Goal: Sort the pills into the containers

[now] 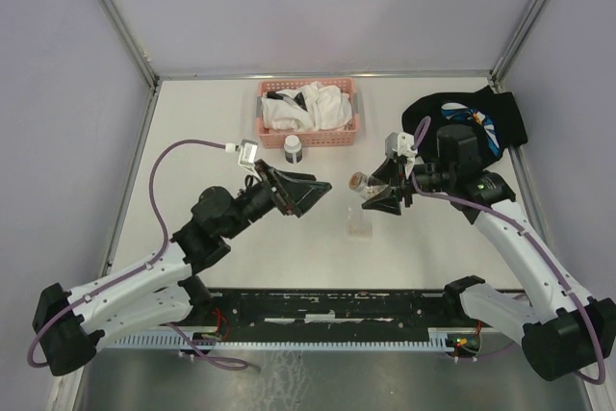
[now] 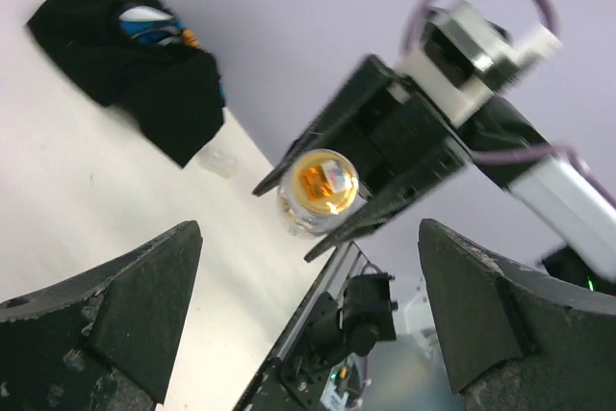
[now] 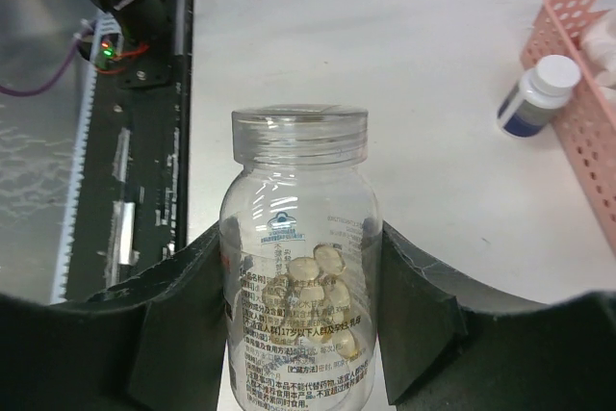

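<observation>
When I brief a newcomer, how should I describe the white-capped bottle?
Find the pink basket at the back. Before its front wall stands a small bottle: white cap, dark body, unlike the clear pill bottle in the right gripper.

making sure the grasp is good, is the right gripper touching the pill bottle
Touching. The right wrist view shows both fingers of the right gripper pressed against the sides of the pill bottle, no gap either side.

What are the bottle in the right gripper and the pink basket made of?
The bottle is clear and glossy, likely plastic, though glass is possible; the pills show through its wall. The pink basket looks like moulded plastic, with a regular open mesh wall.
</observation>
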{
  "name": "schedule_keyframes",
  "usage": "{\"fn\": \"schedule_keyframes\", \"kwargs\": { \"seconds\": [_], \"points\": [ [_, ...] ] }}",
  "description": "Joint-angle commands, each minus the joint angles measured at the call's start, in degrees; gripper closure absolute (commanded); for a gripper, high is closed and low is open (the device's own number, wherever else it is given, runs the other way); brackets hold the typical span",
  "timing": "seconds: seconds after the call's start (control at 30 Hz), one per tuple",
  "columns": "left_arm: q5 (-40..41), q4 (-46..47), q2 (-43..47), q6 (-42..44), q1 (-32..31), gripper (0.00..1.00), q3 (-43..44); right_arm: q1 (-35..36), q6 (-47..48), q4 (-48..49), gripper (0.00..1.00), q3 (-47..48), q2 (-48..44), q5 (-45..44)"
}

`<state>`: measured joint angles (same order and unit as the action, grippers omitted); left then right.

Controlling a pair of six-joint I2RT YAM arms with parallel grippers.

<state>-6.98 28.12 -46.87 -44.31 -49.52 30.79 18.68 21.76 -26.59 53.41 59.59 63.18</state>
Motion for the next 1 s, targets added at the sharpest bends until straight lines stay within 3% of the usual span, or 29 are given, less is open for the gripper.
{"fn": "schedule_keyframes", "kwargs": {
  "seconds": [0.0, 0.1, 0.23, 0.6, 0.97],
  "points": [
    [19.52, -14.43, -4.89, -8.95, -5.35, 0.01, 9.72, 0.0, 6.83, -0.5, 0.96, 1.19, -2.27, -7.15],
    [33.63, -24.15, -10.13, -10.39, -11.73, 0.01, 17.41, 0.16, 7.48, -0.52, 0.96, 0.91, -2.04, -8.37],
    [39.19, -29.45, -16.62, -12.36, -14.11, 0.01, 24.63, 0.44, 7.78, -0.71, 0.96, 0.91, -1.68, -8.75],
    [38.53, -26.59, -26.01, -13.92, -15.77, 0.04, 30.6, 1.03, 7.88, -1.08, 0.96, 1.17, -1.46, -8.95],
    [37.1, -23.81, -27.03, -14.51, -16.4, 0.17, 30.47, 1.27, 7.57, -1.35, 0.96, 1.42, -1.28, -9.05]
  ]
}}
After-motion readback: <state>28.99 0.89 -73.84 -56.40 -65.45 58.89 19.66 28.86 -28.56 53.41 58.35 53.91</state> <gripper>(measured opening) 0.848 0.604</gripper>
